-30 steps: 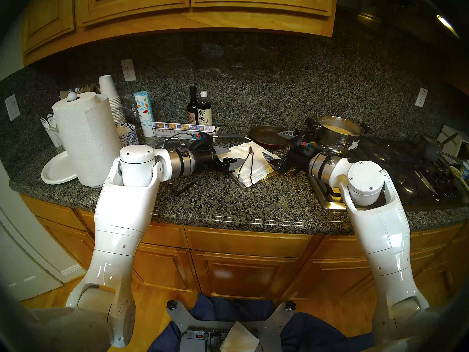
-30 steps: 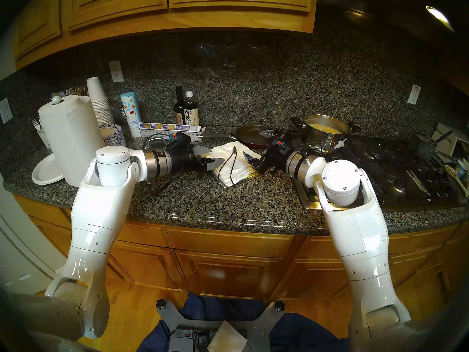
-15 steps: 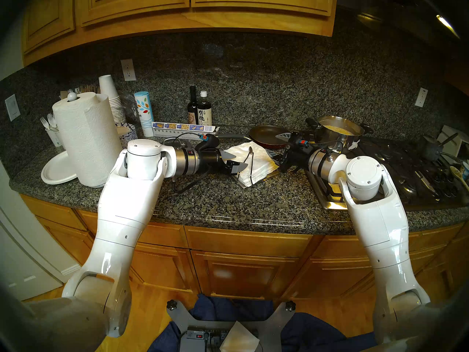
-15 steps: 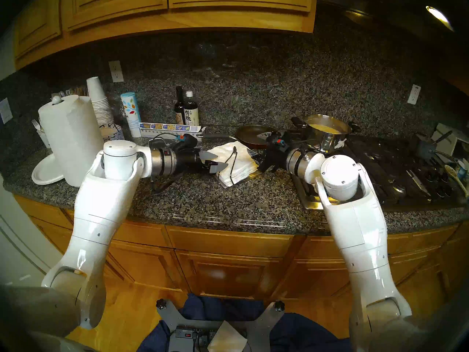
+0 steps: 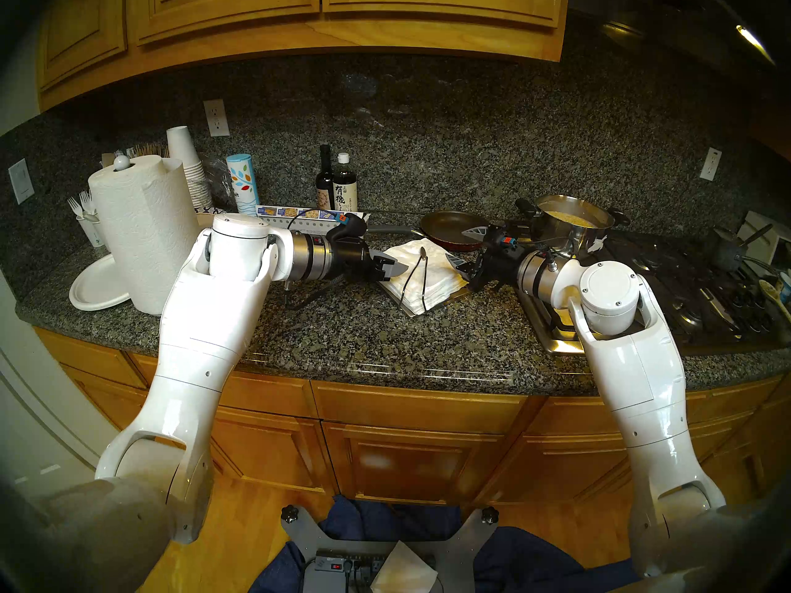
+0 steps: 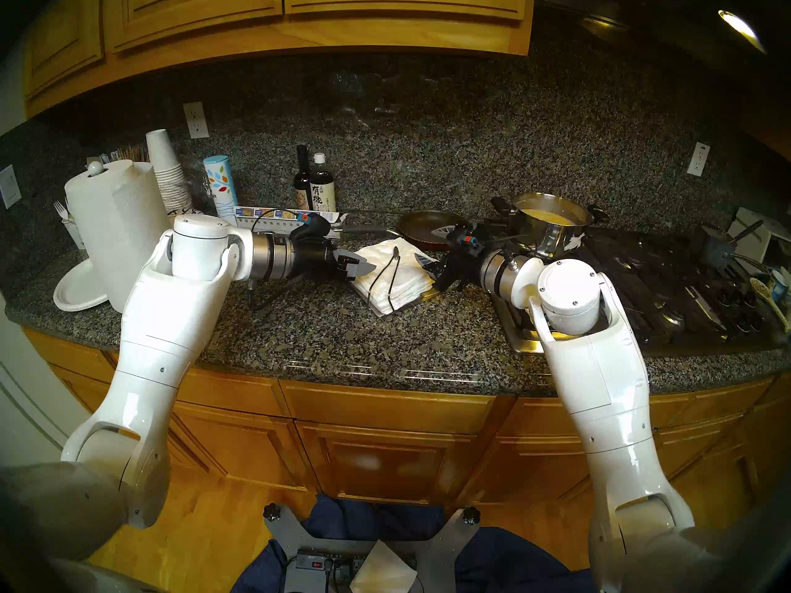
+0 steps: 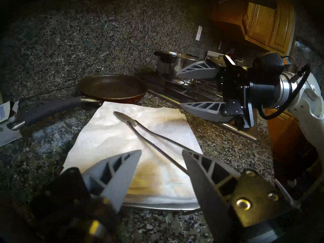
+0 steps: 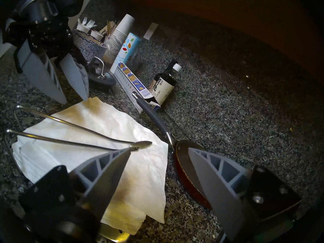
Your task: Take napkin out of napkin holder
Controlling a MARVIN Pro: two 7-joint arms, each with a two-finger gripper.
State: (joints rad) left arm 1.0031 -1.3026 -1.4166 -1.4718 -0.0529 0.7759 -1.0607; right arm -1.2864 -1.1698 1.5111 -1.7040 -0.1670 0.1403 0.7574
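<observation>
My left claw (image 7: pixel 161 155) has slid in over the napkin (image 5: pixel 421 265), half-open and empty. My right claw (image 8: pixel 158 153) is open, empty. The napkin lies under the holder (image 5: pixel 456 296)'s wire arm (image 7: pixel 154 137); nothing lifted yet.

Only lettering I can read: large black characters, 有機, running down the pale label of the white-capped dark bottle (image 5: pixel 345 189) against the backsplash, with smaller marks above them too fine to make out. Blue-and-white box (image 5: pixel 309 218) lying beside it carries picture panels and print, too small to read; same for the leaf-patterned canister (image 5: pixel 243 190).
</observation>
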